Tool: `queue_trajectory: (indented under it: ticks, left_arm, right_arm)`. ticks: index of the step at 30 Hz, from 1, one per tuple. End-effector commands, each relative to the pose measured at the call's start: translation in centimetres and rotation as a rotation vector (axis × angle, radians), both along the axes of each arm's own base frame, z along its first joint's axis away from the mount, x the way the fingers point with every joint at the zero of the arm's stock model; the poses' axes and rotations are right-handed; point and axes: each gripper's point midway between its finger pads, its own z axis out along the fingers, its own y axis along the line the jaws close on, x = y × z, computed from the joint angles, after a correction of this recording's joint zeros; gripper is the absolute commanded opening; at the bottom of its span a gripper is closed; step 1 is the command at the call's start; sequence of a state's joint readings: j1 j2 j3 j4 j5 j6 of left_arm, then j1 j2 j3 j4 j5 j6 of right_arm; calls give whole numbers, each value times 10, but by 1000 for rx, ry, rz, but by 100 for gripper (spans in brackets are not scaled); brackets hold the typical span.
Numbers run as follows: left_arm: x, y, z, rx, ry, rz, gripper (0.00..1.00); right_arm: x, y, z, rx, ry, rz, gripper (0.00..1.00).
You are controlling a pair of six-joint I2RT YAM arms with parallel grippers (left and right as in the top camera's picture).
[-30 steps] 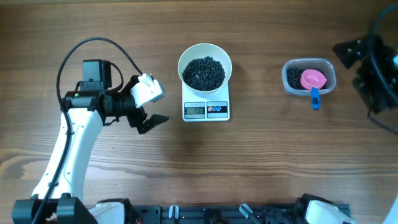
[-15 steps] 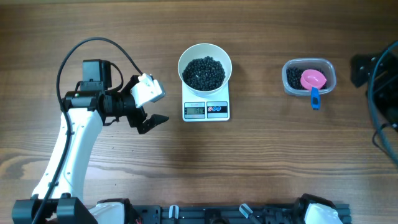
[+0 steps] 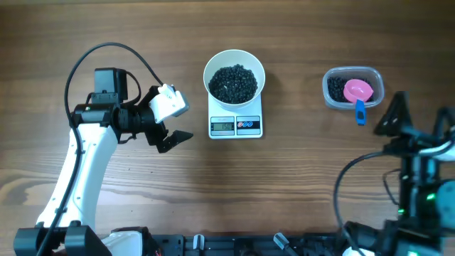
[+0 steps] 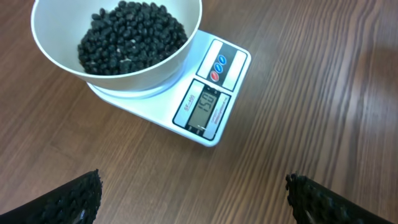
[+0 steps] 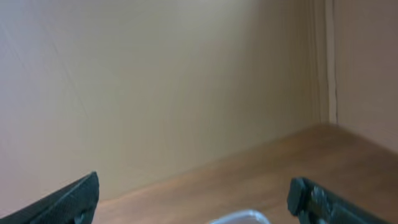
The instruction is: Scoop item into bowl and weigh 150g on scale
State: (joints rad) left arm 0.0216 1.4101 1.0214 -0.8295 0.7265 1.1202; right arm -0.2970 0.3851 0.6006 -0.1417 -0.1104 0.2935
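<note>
The white bowl (image 3: 210,67) stands on the white scale (image 3: 236,126) at the table's middle, holding a dark heap of the item (image 3: 233,82). In the left wrist view the bowl (image 4: 186,53), its black beads (image 4: 130,34) and the scale's lit display (image 4: 205,106) lie ahead. My left gripper (image 3: 174,121) hovers left of the scale, open and empty; its fingertips (image 4: 84,193) frame bare wood. My right gripper (image 3: 395,115) is at the right, below the tub, pointing up and away. It is open, with nothing between its fingertips (image 5: 311,196).
A clear plastic tub (image 3: 375,77) at the right holds more black beads and a pink scoop (image 3: 357,90) with a blue handle (image 3: 360,112). The tub's rim (image 5: 239,218) just shows in the right wrist view, below a beige wall. Cables trail by both arms.
The right arm has swung from the far right edge down toward the table's front right. The left arm, bowl, scale and tub have not moved.
</note>
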Motion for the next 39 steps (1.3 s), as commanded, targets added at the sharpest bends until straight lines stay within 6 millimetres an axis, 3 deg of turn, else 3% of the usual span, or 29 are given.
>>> queue_trajectory:
  ticks: [1, 10, 21, 39]
  left_arm:
    - [1, 0, 1, -6, 3, 5, 100]
    - [1, 0, 1, -6, 3, 5, 100]
    - [1, 0, 1, -6, 3, 5, 100]
    - [1, 0, 1, -6, 3, 5, 100]
  right_arm:
    - [-5, 1, -30, 11, -66, -3, 100]
    - [-2, -9, -95, 18, -130, -90, 100]
    - [-2, -9, -164, 103, 41, -91, 100]
    - [-1, -6, -165, 105, 44, -77, 100]
